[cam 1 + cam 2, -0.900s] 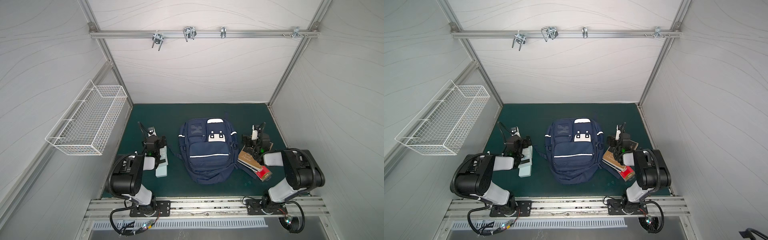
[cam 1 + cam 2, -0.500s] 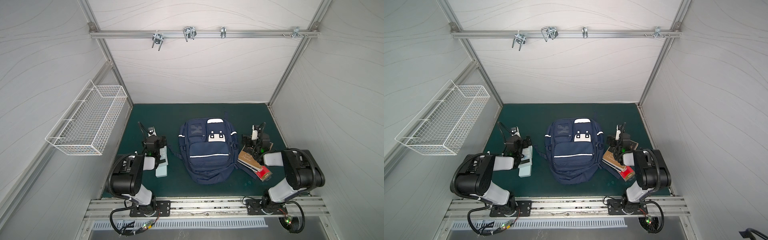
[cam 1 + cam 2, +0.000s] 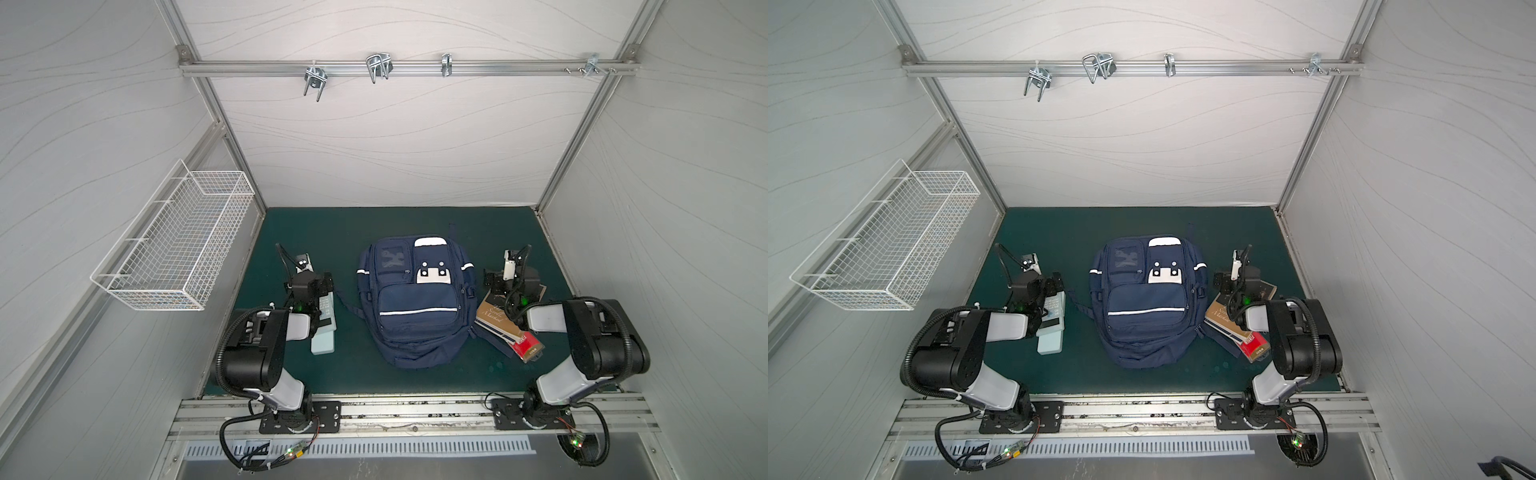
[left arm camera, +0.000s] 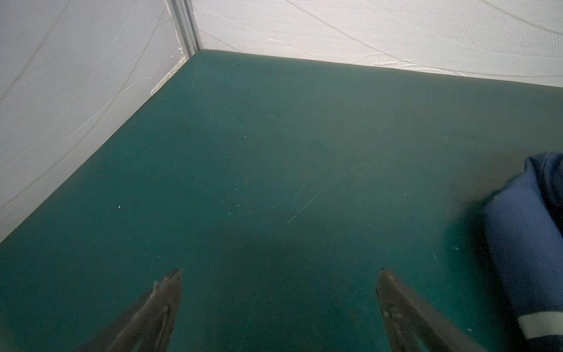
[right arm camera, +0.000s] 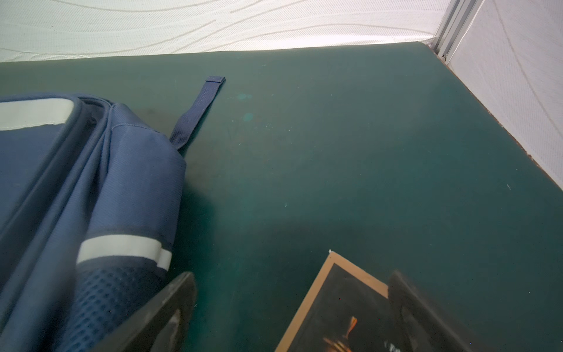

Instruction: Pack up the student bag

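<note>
While the bag lies shut: bag (image 3: 411, 307) rests flat at the centre of the counter (image 3: 332, 232) in both top views, front up, no pocket seen open; packing judged not begun.
Left claw (image 4: 279, 274): spread wide, empty, over bare counter.
Right claw (image 5: 292, 277): spread wide, holding nothing, a book corner below the gap.
Books (image 3: 498, 320): slanted stack just right of the bag, under the right arm.
Risk, books: the stack is skewed; a pinch on one cover would likely slide the others or fan the pages.
Risk, strap (image 3: 492, 343): it appears to run beneath the stack; tugging the bag may drag the books.
Risk, bag: soft fabric; pulling a zip with one claw may shift the whole bag unless the other pins it.
Top views only: whole layout, bag front, pale flat items (image 3: 324, 332) left of the bag beneath the left arm.
Left wrist view only: close bare counter, bag edge at right of frame; pale items not shown.
Right wrist view only: strap end (image 5: 198, 112) lying on the counter at upper left of frame, mesh pocket (image 5: 106, 298), dark book cover.
</note>
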